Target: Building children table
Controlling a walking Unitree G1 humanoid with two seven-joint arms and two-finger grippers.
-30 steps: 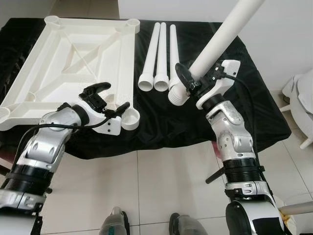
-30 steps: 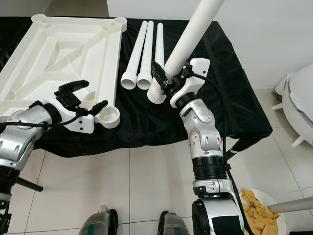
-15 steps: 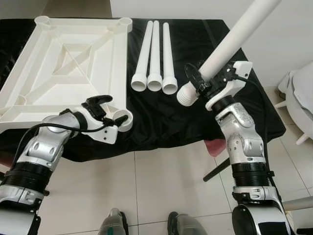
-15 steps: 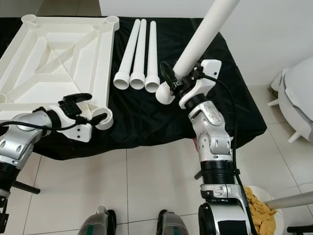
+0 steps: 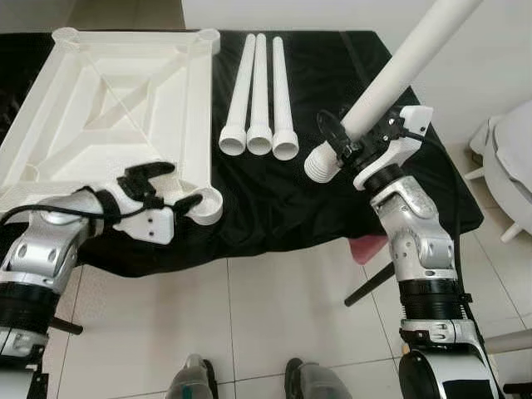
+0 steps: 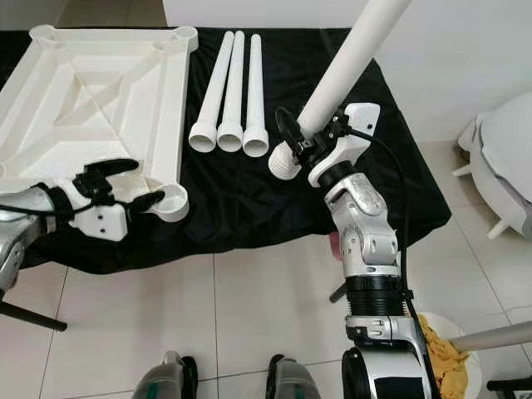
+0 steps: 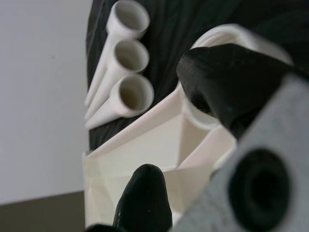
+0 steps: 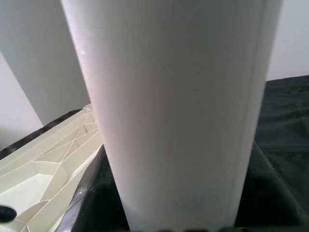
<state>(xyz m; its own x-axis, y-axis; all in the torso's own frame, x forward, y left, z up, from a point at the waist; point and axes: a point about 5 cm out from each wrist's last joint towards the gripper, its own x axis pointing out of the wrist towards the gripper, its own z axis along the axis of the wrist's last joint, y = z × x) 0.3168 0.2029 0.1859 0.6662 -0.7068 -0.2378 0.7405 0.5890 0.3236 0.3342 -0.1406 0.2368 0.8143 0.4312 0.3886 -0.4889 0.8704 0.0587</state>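
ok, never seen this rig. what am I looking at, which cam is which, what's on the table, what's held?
It is a humanoid robot with two silver arms. The two wide pictures come from a stereo camera on its head, looking down; the close-ups come from cameras on each wrist.

A black-draped table carries an upturned white tabletop with corner sockets, and three loose white legs lying side by side.

The right gripper is shut on a fourth leg, tilted with its ribbed end low above the cloth. The left gripper is open, one finger over the tabletop's near corner socket, the other over the tabletop beside it.
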